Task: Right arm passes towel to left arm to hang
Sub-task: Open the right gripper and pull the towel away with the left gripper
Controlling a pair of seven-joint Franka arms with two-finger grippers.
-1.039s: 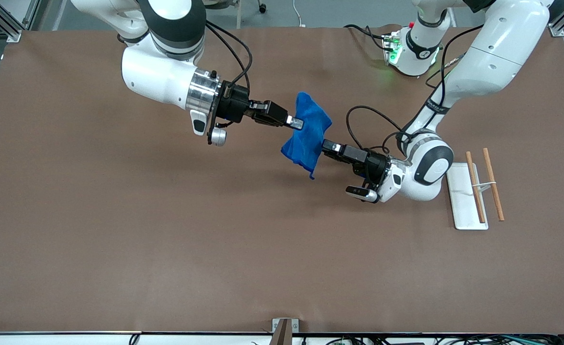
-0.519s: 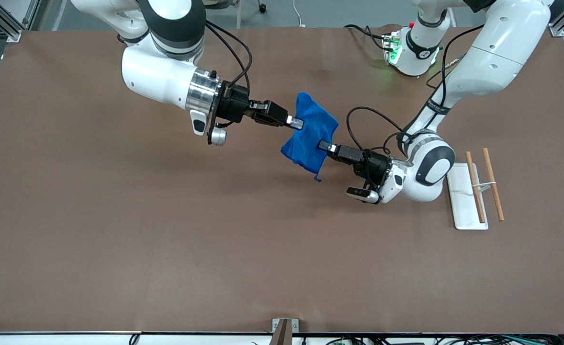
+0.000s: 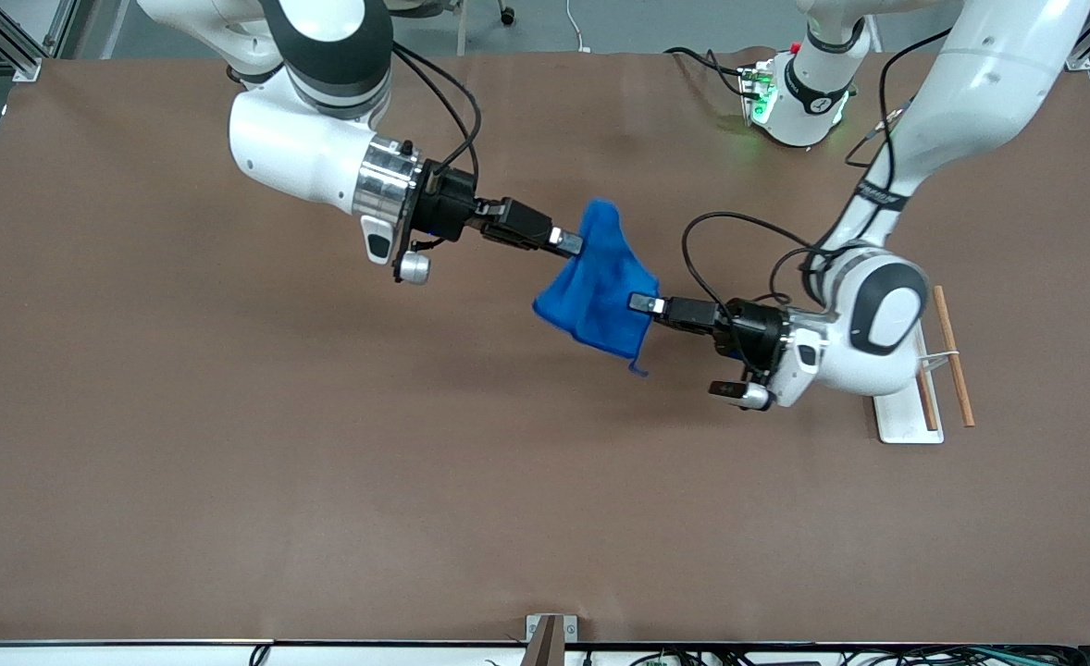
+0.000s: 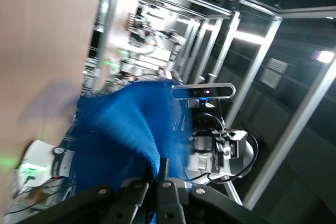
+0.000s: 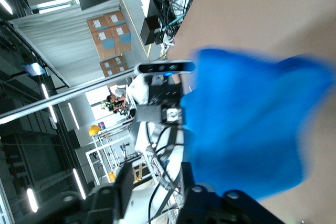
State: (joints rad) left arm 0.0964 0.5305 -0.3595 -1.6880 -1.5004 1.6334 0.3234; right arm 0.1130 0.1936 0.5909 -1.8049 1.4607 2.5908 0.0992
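Observation:
The bright blue towel [image 3: 600, 291] hangs in the air over the middle of the table. My left gripper [image 3: 639, 302] is shut on the towel's edge and holds it up; the left wrist view shows the cloth [image 4: 118, 129] pinched between its closed jaws [image 4: 157, 170]. My right gripper [image 3: 568, 242] is at the towel's upper corner. In the right wrist view its fingers [image 5: 155, 171] stand wide apart with nothing between them, and the towel [image 5: 247, 124] lies beside one finger. A short thread dangles from the towel's lowest corner.
A white base plate [image 3: 897, 416] with two wooden rods [image 3: 954, 365] stands under the left arm's wrist, toward the left arm's end of the table. A box with a green light [image 3: 756, 92] sits by the left arm's base.
The left gripper has moved toward its own end of the table, pulling the towel with it. The towel has stretched and shifted away from the right gripper, which drew back slightly.

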